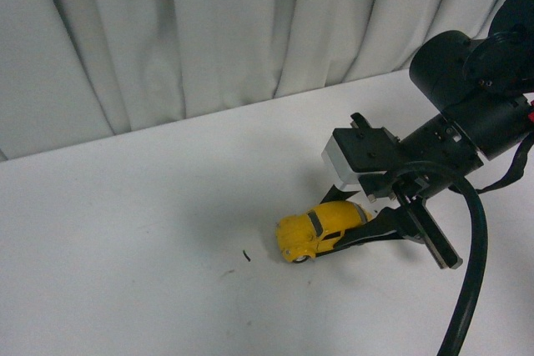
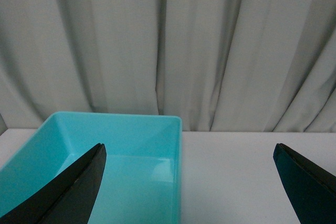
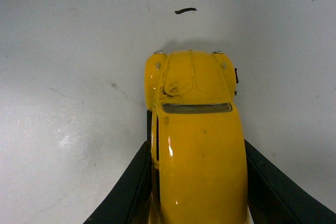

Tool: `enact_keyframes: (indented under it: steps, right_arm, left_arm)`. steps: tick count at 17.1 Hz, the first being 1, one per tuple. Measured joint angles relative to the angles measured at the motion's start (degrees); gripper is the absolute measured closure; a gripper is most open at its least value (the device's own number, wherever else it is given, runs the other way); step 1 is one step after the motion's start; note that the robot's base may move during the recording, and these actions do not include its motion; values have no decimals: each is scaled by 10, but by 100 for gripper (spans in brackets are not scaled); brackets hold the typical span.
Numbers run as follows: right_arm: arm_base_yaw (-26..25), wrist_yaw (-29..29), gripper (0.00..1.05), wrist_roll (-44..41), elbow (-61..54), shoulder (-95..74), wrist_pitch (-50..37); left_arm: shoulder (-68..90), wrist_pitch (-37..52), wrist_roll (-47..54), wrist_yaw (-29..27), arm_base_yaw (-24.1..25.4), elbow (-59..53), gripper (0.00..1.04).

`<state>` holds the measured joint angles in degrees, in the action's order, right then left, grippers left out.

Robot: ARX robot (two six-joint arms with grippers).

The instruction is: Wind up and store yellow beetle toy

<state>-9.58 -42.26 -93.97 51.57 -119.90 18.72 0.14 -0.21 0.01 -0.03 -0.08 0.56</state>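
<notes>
From the yellow beetle toy (image 1: 313,233), the table (image 1: 125,248) is unobstructed from 6 through 11 o'clock. The right gripper (image 1: 349,224), clamped on the toy's flanks, and its arm (image 1: 467,81) block 1 through 5 o'clock, and the curtain (image 1: 209,31) closes off 12 o'clock. The teal bin (image 2: 176,129) stands uncovered ahead of the wide-spread left gripper (image 2: 189,148).

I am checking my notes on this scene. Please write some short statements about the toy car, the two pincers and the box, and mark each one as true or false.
1. The right pincer has the yellow beetle toy between its fingers. True.
2. The toy lies inside the turquoise box. False: it stands on the white table.
3. The left pincer is open and holds nothing. True.
4. The toy lies on its roof. False: it is upright, with its roof upward.
</notes>
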Motion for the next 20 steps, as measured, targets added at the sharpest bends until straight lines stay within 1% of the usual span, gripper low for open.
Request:
enact_keyframes:
  steps: [8,16,20]
  right_arm:
    - [-54,2,63,-28,-24,13,37]
    - [-118,33,63,-64,-24,24,92]
    - [-118,37,63,-64,-20,24,98]
  left_arm:
    - [0,0,0,0,0,0,7]
    - [0,0,0,0,0,0,7]
    - [0,0,0,0,0,0,7]
